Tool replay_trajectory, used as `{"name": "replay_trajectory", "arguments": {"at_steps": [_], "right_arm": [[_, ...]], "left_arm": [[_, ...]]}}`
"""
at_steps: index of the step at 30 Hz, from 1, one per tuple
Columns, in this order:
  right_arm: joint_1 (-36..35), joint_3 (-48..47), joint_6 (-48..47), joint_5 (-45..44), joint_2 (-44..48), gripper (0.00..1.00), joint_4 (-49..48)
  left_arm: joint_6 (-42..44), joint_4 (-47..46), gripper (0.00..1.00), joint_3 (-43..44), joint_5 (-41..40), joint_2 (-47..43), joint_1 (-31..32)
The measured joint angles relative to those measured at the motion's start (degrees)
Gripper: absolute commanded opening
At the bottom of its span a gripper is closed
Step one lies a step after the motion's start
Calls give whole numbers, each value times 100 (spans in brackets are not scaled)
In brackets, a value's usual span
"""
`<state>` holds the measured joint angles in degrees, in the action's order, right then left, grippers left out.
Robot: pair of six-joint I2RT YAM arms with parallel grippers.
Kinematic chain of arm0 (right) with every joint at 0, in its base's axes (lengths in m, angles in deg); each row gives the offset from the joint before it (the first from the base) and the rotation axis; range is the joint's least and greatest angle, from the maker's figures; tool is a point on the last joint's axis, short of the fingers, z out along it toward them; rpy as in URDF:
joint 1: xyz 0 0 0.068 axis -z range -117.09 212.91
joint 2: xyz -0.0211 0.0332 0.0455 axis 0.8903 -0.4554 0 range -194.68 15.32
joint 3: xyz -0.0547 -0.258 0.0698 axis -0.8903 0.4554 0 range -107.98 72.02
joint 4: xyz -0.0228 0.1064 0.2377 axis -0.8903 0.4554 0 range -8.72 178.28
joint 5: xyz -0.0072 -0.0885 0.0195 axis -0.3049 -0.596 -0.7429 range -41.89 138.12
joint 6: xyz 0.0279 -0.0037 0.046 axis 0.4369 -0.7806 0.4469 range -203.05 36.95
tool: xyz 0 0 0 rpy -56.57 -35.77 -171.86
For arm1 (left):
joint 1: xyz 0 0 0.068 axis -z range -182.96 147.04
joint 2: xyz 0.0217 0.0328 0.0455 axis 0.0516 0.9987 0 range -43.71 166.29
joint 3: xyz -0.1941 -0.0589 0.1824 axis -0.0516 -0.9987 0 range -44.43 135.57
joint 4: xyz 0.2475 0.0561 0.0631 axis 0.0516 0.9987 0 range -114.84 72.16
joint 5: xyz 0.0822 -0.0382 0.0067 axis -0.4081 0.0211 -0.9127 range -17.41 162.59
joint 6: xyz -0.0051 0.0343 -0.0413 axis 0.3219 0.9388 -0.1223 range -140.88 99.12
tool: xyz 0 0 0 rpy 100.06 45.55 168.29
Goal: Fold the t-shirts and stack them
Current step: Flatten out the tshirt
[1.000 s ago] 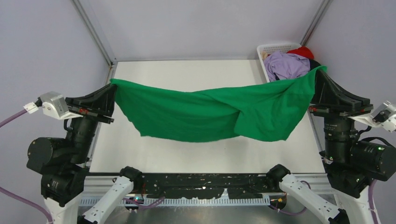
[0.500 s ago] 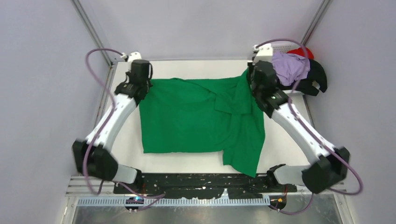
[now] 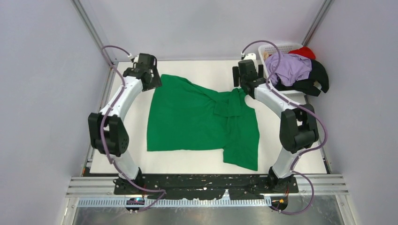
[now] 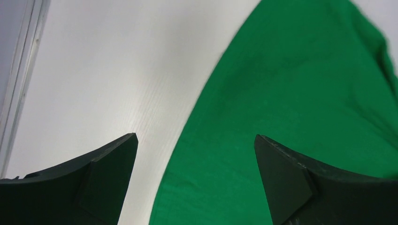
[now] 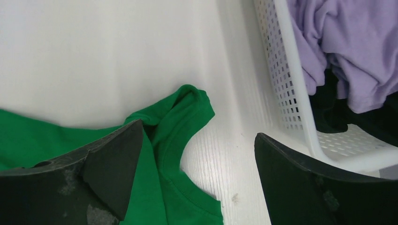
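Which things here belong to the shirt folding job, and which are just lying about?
Job: green shirt, lilac shirt, black shirt, red shirt.
Lying about: basket, table.

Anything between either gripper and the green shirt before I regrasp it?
Nothing visible. The left gripper and right gripper hang open over the far corners of the green t-shirt; the white basket sits to its right, apart from it.

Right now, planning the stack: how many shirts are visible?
4: green shirt on the table; lilac shirt, black shirt and red shirt in the basket; more may be hidden.
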<state>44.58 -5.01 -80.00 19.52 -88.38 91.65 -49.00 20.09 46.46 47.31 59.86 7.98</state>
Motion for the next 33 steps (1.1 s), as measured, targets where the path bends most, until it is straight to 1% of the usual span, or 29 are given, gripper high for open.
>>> {"name": "replay_trajectory", "arguments": {"at_steps": [2,4,9,12,15,17,19,21,25,27,29,33], "right_arm": [[-4,63,103,44,317,95,79],[-7,343,267,155,820,95,114],[-7,1602,949,837,2503,95,352],[-7,2402,1353,1412,3233,95,470],[-44,3056,1609,1965,3569,96,560],[-101,3410,1733,2315,3591,95,614],[-157,3657,1851,2594,3488,96,656],[-186,3766,1947,2785,3314,95,634],[-199,3770,2100,3003,2616,95,341],[-197,3657,2142,3023,2203,96,299],[-190,3346,2184,3008,1814,95,275],[-70,2588,2284,2994,990,95,74]], "left_arm": [[-2,-87,100,-142,208,-501,9],[-4,-264,100,-533,546,-1126,9],[-140,-778,100,-2157,1690,-2479,42],[-302,-1049,100,-3294,2393,-2905,114],[-452,-1248,100,-4063,2909,-2968,195],[-562,-1375,100,-4413,3191,-2938,232],[-649,-1519,100,-4548,3379,-2837,254],[-704,-1703,100,-4562,3458,-2658,254],[-726,-1832,100,-4321,3442,-1958,243],[-726,-1832,100,-4033,3434,-1486,236],[-730,-1814,100,-3775,3418,-1141,212],[-728,-1718,100,-3265,3318,-732,133]]}}
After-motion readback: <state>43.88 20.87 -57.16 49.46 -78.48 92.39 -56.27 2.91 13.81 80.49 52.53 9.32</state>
